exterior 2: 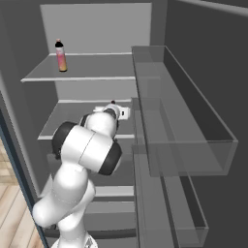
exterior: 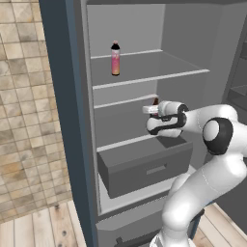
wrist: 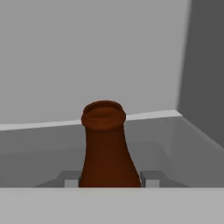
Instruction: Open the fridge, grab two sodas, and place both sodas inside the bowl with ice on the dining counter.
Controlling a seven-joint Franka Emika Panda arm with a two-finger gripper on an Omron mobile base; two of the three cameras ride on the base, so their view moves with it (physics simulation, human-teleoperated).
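Clamped on the dark-brown cola bottle (wrist: 104,148), the gripper (wrist: 109,178) had its two fingertips (wrist: 71,179) pressed against the bottle's lower body on either side, as the hand view showed; the neck rose between them, with the grey shelf and back wall of the fridge beyond.

From the left base view, the arm reached into the open fridge (exterior: 144,120) at the middle shelf, the gripper (exterior: 152,109) closed there with just the cola bottle's dark top (exterior: 155,102) peeking above the hand. The pink-orange bottle (exterior: 115,59) with its black cap stood upright on the shelf above, well apart. A grey drawer (exterior: 144,166) sat below.

From the right base view, the hand (exterior 2: 116,112) lay low over that same middle shelf, the pink-orange bottle (exterior 2: 60,56) up and to the left, and clear door bins (exterior 2: 184,121) hung at the right.

I judged the cola bottle stiff, smooth and likely slippery, fairly light; a hold on the wide body looked safer than one on the tapering neck.
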